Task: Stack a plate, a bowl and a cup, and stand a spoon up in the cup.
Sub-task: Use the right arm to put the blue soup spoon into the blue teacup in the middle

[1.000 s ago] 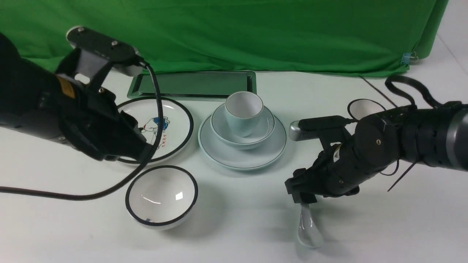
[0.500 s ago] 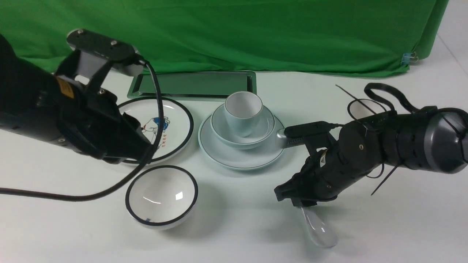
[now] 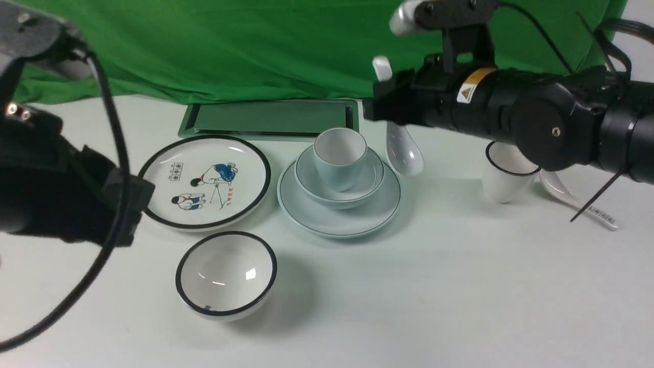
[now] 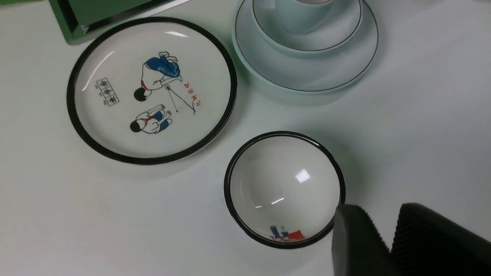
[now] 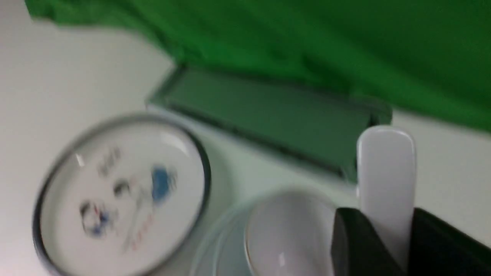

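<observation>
The right hand (image 3: 389, 106) was clamped on the handle of the plain glossy white ceramic soup spoon (image 3: 405, 149). The spoon's scoop hung below the hand, clear of the bench (image 3: 460, 286), and the handle end poked out above. Holding it near upright, scoop down, looked meant for lowering it into a container so that it would stand.

Just beside the scoop, lower and to the hand's left, stood the small handleless pale blue-green cup (image 3: 340, 159), empty. It sat inside the wide shallow pale blue-green bowl (image 3: 376, 176), which rested on the round pale blue-green plate (image 3: 337, 221). That stack seemed finished, leaving only the spoon.

Farther left, the left hand (image 4: 383, 218) hovered with its fingers narrowly apart and nothing between them, near a white black-rimmed bowl (image 4: 284, 184), also empty.
</observation>
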### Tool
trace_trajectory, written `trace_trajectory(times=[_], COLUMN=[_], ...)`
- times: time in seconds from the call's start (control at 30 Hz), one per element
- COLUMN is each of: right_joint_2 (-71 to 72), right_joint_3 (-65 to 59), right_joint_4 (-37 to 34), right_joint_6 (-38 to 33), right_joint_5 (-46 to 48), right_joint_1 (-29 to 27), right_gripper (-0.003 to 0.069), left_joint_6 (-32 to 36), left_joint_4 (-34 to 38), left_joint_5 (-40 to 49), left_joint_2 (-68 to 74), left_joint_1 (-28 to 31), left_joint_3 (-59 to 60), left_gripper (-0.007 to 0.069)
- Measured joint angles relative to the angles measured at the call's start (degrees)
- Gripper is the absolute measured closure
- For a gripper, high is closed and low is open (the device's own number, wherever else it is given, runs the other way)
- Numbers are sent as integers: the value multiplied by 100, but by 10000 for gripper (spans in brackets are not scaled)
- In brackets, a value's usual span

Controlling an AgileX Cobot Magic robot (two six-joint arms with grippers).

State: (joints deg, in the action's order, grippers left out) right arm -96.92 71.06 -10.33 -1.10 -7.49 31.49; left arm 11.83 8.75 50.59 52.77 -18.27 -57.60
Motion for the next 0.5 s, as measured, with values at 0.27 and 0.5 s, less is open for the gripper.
trace_trajectory(times=[0.27,0.5], right_joint_2=[-906,-1987], right_joint_3=[4,13], right_joint_4=[24,24], right_joint_6=[-17,-17], right_joint_5=[-3544,-4895], right_joint_1=[238,249], right_gripper=[494,494], left_joint_6=[0,0], left_joint_4=[-7,-12], left_joint_5=[6,73], left_joint_2=[-1282,-1841], left_joint_1=[0,0], left_joint_3=[948,1430], left_gripper=[506,503])
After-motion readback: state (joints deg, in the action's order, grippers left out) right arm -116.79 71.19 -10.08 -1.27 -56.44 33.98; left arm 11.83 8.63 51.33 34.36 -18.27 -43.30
